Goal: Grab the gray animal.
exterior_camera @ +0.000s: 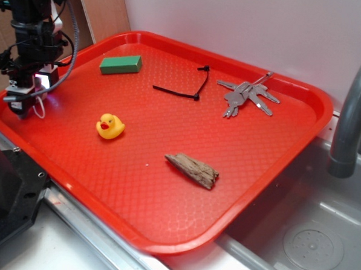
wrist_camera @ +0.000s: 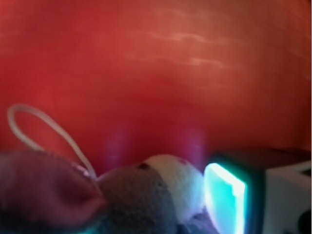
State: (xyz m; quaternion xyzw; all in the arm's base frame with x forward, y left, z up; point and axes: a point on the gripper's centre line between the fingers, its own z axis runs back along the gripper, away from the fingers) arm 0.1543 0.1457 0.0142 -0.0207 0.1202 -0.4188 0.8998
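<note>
Red tray [exterior_camera: 165, 188] takes up most of the exterior view, and the gripper [exterior_camera: 26, 100] is down at its far-left edge, roughly 9 o'clock on the tray. The jaws look closed narrow around the gray animal [wrist_camera: 146, 200], which sits right between them in the wrist view, pressed against the glowing teal finger [wrist_camera: 225, 197] on the right and a blurry dark finger on the left.

The wrist cam is the only one that actually shows the toy: gray fuzzy body, white belly patch, and a thin white loop [wrist_camera: 44, 131] curving up toward 10 o'clock over the red surface. It's pretty blurry though, so I can't tell if the toy is touching the tray or just above it. In the exterior view the toy is basically hidden behind the gripper; all you get is the loop hanging at the gripper's right side.

The exterior view shows the rest: a duck [exterior_camera: 110, 126] near the tray's middle-left, a green block [exterior_camera: 120, 64] at 11 o'clock, a black cable tie [exterior_camera: 186, 87] and keys [exterior_camera: 249, 97] toward 1 o'clock, a wood piece [exterior_camera: 192, 169] at 5 o'clock, and a faucet [exterior_camera: 354, 114] over a sink at the right.

The arm comes straight down, wrist vertical, cables looping off its side.
</note>
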